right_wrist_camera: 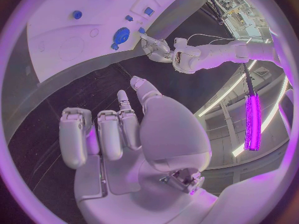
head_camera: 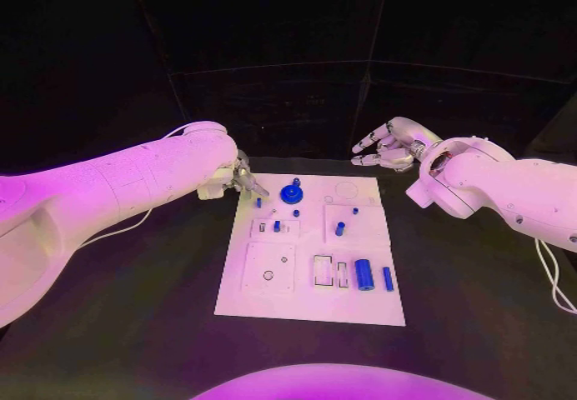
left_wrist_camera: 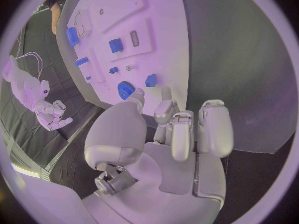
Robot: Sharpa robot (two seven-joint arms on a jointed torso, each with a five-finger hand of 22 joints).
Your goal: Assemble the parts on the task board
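Note:
The white task board (head_camera: 247, 293) lies in the middle of the black table. A blue gear (head_camera: 291, 193) stands near its far edge, with small blue pegs (head_camera: 340, 228) behind it toward me. A blue cylinder (head_camera: 363, 274) and a thin blue bar (head_camera: 387, 278) lie at the near right. My left hand (head_camera: 237, 181) hovers at the board's far left corner, just left of the gear (left_wrist_camera: 126, 89), holding nothing, fingers loosely bent (left_wrist_camera: 181, 129). My right hand (head_camera: 385, 147) floats beyond the far right corner, fingers apart and empty (right_wrist_camera: 118, 129).
Several empty recesses show on the board, among them a square plate (head_camera: 269, 268) at the near left and a ring outline (head_camera: 348, 190) at the far right. Black table (head_camera: 144, 292) surrounds the board on every side.

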